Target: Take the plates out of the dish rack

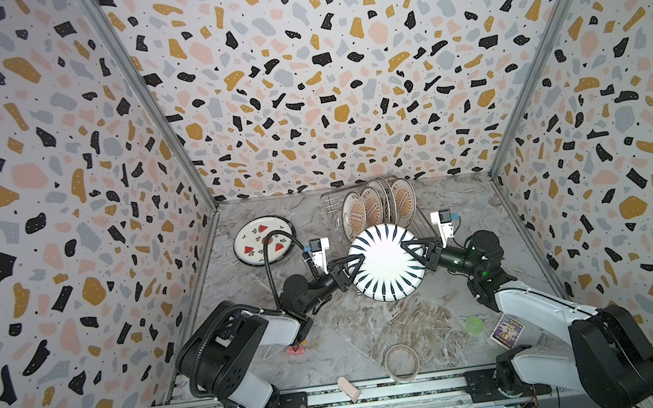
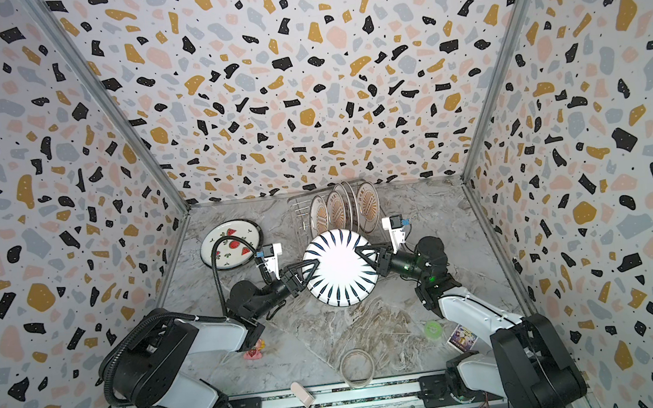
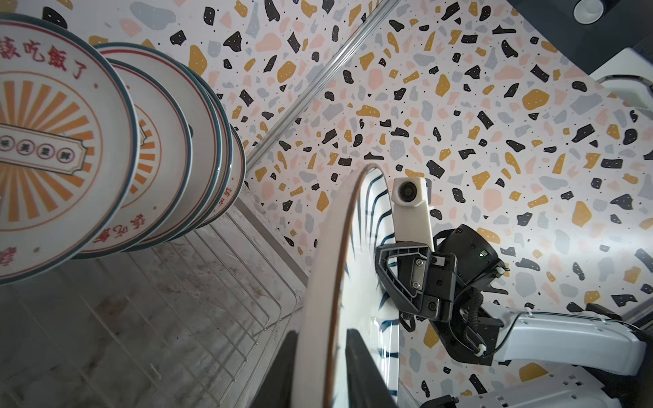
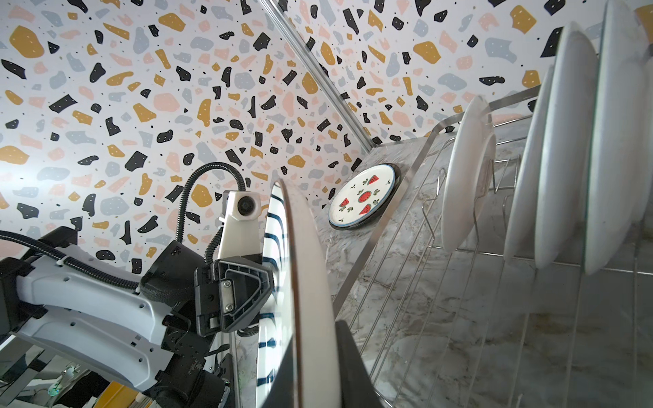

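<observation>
Black-striped plate [image 1: 386, 263] spans between both jaws: left jaws pinch one rim, right jaws the opposite rim.

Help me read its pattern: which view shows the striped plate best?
A top view: the striped plate faces the camera, most stripes visible, centre glared. Both wrist views show it nearly edge-on, only slivers of stripes.
</observation>
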